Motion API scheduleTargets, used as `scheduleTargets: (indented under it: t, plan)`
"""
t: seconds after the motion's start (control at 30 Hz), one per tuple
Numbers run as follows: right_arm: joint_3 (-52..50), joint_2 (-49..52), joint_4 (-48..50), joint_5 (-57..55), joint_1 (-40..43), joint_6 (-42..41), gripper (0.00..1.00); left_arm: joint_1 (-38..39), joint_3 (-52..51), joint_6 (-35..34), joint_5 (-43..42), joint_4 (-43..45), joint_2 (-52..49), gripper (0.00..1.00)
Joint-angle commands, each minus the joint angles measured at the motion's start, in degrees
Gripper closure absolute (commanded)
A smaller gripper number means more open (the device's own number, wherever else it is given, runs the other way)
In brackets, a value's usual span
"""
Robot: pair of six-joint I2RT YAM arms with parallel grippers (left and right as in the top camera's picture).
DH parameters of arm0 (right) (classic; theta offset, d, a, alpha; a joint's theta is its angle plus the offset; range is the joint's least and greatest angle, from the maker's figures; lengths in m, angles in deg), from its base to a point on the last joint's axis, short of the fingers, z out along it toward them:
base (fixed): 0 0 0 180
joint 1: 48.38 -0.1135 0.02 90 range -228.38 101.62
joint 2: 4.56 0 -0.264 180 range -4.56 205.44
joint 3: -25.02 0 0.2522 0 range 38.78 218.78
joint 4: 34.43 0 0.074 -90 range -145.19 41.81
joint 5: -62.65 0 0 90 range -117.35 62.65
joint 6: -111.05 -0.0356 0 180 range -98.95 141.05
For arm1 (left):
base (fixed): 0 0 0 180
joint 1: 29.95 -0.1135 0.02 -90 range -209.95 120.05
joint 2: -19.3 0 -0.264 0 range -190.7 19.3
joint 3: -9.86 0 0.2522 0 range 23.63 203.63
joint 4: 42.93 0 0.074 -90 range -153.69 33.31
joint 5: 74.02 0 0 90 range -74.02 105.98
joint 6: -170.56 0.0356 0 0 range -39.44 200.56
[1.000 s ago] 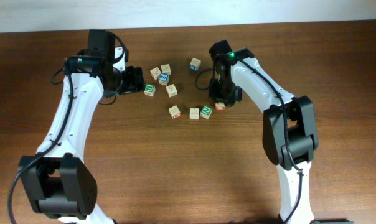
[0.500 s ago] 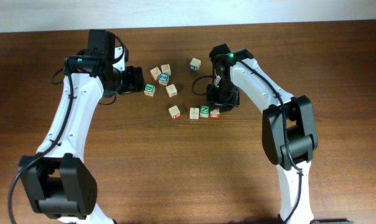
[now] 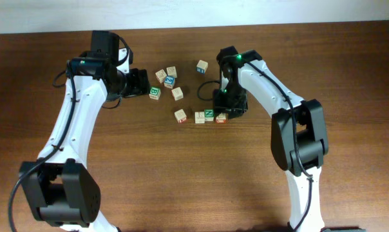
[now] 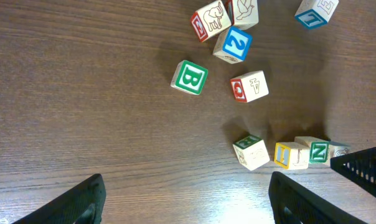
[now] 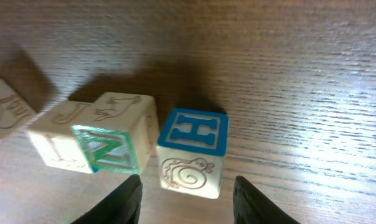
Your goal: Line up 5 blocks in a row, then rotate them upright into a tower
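right gripper [image 5: 187, 186] first: parted, astride the h cube [image 5: 191, 155] (blue h on top, a snail on the near side), a finger [image 5: 131, 200] at each flank, no squeeze to be seen; not clamped, going by the wrist view. just beside that cube, touching or nearly so, the n block [image 5: 110, 149] with its green face; flush against that, the j block [image 5: 57, 140]; beyond, one more pale cube, too blurred to read. from overhead, a short row near the middle of the table [image 3: 181, 187], with the right gripper low over its right-hand end.

left gripper [image 4: 188, 199]: spread wide, empty, off by the upper cluster [image 3: 167, 80], nearest the b cube [image 4: 189, 77]; no part in the work here.

step in hand, at a guess: turning the row's cubes one at a time, at present on the end cube. no telling the tally of turned cubes from here.

next, most likely: rise straight off the h cube without knocking it into the n block, move one place along, come down, close on two opposite faces, twist about the upright axis, set down, open. little room for a finger between touching cubes; better to take the n block across the row, front and back, than along it.
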Motion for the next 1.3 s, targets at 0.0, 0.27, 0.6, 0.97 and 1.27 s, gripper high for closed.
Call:
scheduleTargets:
  t: [0.0, 0.27, 0.6, 0.97, 1.27]
  plan:
    - [8.61, 0.07, -1.38, 0.28, -0.31, 4.28, 0.46, 0.07, 0.72, 0.31, -0.61, -0.02, -0.31, 0.18]
    - [15.72, 0.85, 11.21, 0.31, -4.81, 8.83, 0.31, -1.09, 0.72, -4.94, 4.96, 0.98, -0.31, 0.18]
    - [14.47, 6.14, 10.67, -14.80, -19.21, 5.81, 0.43, -18.95, 0.72, -7.76, 5.01, -0.52, -0.31, 0.18]
    - [14.43, 9.94, 8.04, -16.55, -20.24, 2.71, 0.59, -21.20, 0.44, -7.69, 5.03, -3.08, -0.31, 0.18]
    - [14.43, 9.94, 3.82, -21.92, -20.17, -3.50, 0.60, -21.20, 0.44, -7.69, 5.03, -3.13, -0.31, 0.18]
